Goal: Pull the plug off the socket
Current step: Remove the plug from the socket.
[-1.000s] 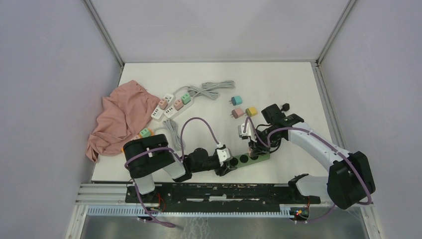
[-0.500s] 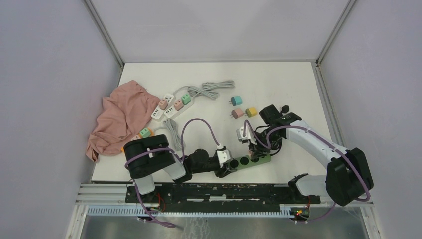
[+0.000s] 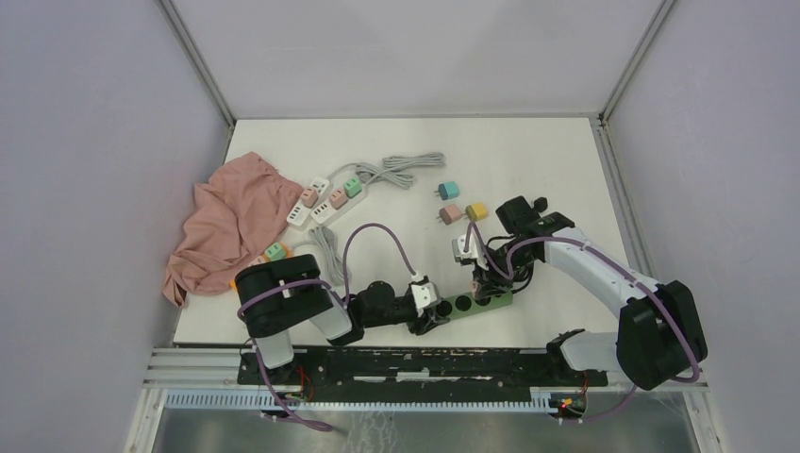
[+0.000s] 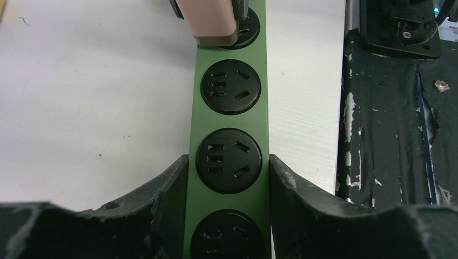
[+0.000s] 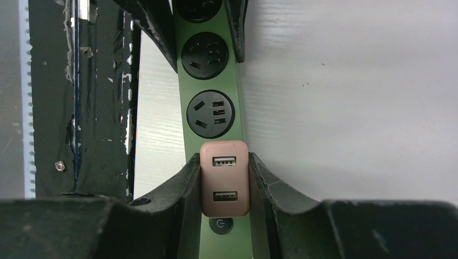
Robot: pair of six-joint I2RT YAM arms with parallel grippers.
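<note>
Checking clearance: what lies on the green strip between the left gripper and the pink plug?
One empty socket of the green power strip, nothing else, between the left gripper and the pink plug; the left wrist view shows it.

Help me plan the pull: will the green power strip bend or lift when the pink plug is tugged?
The long green plastic power strip looks rigid, so probably won't bend. Slim and likely light, it may lift with the pink USB plug unless the left hand clamping its sides holds firm.

A pink two-port USB plug [image 5: 224, 178] stands upright over the end outlet of the flat-lying green socket strip [image 5: 211, 81], its other outlets bare.
</note>
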